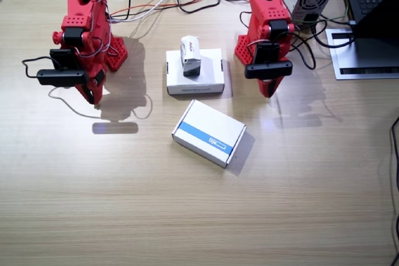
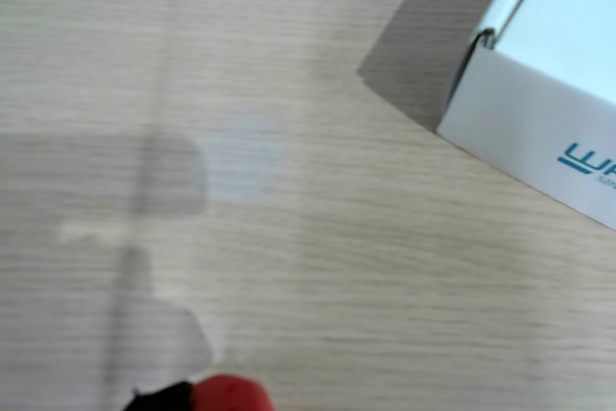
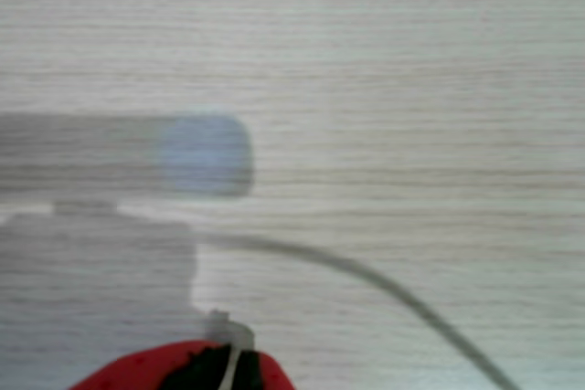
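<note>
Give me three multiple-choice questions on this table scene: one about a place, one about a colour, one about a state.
1. Where is the small box?
A: on the flat box
B: on the laptop
C: on the bare table

2. What colour is the stripe on the striped box?
A: red
B: green
C: blue

3. How is the striped box?
A: open
B: closed, lying flat
C: standing on end

Answers:
1 A, since it sits on top of the flat box.
2 C, since a blue band runs along its near edge.
3 B, since its lid is shut and its broad face is up.
</note>
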